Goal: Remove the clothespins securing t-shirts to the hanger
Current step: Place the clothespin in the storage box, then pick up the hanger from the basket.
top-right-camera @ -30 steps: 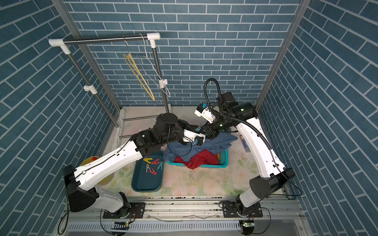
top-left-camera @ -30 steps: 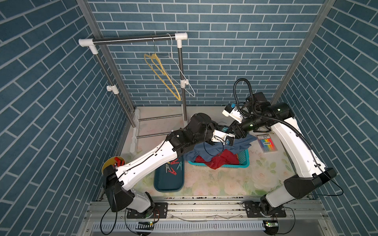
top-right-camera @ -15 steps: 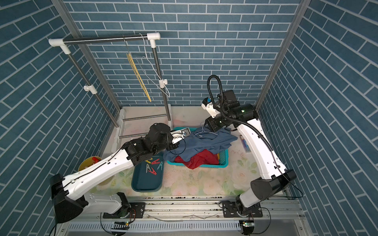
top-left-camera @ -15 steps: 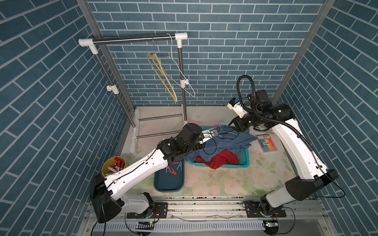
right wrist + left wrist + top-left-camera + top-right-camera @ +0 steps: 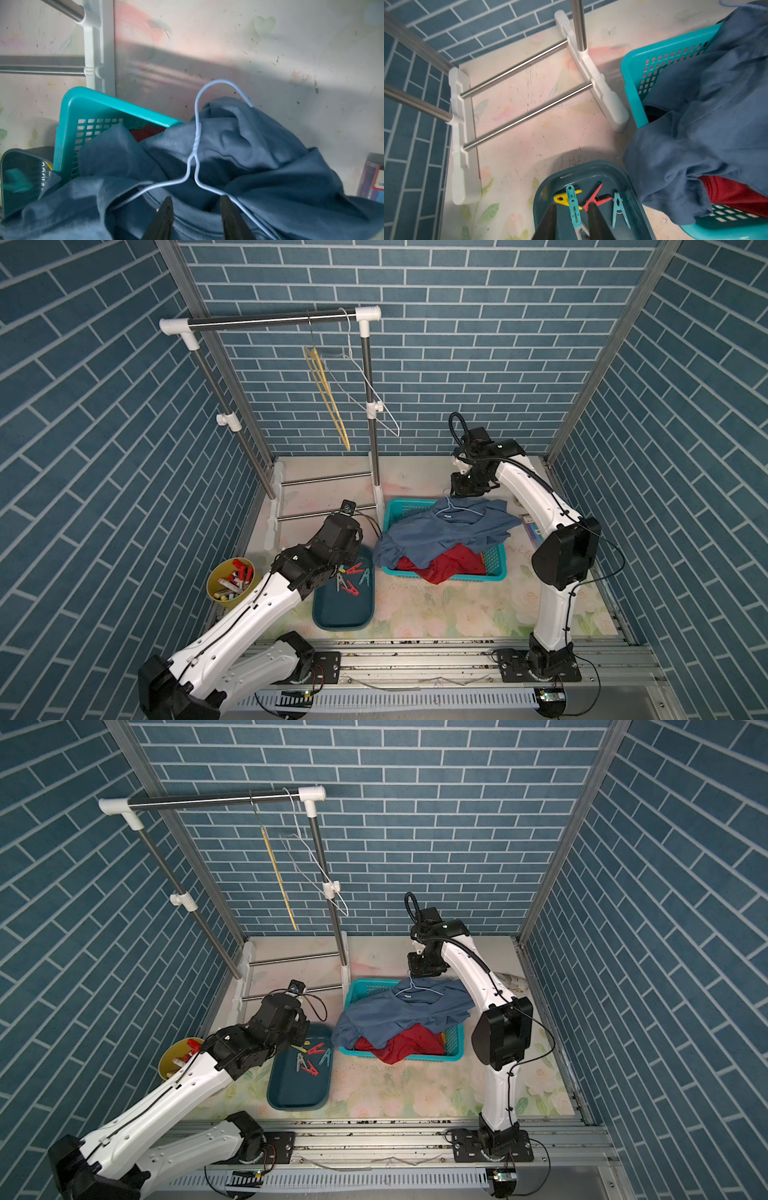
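Drop-off at the tray, by the look of it: left gripper [image 5: 572, 206] sits low over the dark teal tray [image 5: 542, 188], jaws parted, a teal clothespin [image 5: 571, 193] loose between the fingers with a gap on either side, so nothing is gripped. Can't tell if that pin rests on the tray floor or is mid-fall. The other clothespins [image 5: 353, 577] lie spread apart at the tray end nearest the drying rack. To finish clean: open wider and lift straight up with no sideways sweep, or a pad drags the pin over the rim. Right gripper [image 5: 197, 220] hovers over the collar of the slate blue t-shirt [image 5: 259, 166], jaws open and empty, wire hanger [image 5: 196, 133] running right by one finger. Blue lies over the dark red t-shirt [image 5: 451, 570] in the basket. No pin shows on the cloth, so this is probably the last one; check the folds first.
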{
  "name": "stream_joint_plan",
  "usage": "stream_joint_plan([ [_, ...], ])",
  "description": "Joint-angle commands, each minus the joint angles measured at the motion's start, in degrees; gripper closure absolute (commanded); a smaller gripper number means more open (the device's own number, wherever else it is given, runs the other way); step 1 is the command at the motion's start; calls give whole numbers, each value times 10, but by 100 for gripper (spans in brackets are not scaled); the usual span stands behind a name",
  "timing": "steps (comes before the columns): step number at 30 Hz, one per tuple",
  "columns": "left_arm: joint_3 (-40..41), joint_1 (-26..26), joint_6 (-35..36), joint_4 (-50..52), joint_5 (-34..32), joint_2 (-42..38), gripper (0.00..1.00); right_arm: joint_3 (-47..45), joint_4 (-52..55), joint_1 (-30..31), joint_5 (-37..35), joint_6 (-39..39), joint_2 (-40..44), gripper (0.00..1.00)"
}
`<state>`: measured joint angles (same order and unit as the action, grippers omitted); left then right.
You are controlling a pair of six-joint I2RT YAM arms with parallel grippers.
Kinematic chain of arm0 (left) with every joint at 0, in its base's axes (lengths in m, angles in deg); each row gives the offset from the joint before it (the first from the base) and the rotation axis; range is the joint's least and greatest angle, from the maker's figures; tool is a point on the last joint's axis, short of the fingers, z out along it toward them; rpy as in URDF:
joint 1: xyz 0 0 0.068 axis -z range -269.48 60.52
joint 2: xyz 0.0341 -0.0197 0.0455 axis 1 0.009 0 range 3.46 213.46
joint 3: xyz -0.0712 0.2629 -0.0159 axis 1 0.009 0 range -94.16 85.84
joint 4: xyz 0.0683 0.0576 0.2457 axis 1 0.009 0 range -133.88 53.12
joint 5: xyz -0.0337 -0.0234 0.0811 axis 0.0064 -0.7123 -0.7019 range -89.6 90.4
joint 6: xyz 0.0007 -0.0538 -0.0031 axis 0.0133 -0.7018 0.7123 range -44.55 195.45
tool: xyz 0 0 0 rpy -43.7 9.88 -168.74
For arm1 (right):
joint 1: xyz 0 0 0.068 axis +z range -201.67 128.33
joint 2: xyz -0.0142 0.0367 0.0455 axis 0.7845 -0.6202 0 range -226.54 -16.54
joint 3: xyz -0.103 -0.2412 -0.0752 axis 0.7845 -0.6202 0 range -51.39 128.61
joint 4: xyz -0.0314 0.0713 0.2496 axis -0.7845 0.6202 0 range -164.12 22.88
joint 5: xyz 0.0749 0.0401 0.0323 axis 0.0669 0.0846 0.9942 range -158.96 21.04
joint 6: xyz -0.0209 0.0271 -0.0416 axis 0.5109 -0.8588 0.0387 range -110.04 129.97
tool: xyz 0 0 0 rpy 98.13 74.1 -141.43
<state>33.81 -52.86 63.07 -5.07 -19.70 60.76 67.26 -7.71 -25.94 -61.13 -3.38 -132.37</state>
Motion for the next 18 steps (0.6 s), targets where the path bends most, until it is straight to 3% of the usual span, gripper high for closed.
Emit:
stream_joint_plan([
  [1, 0, -6, -36, 25, 14, 16, 64, 42, 28, -1, 23, -36, -33, 60],
  [6, -14, -8, -21, 21, 15, 28, 54, 75, 49, -1, 30, -36, -81, 60],
  [18, -26, -16, 6, 2, 25, 42, 53, 77, 57, -1, 18, -35, -137, 61],
])
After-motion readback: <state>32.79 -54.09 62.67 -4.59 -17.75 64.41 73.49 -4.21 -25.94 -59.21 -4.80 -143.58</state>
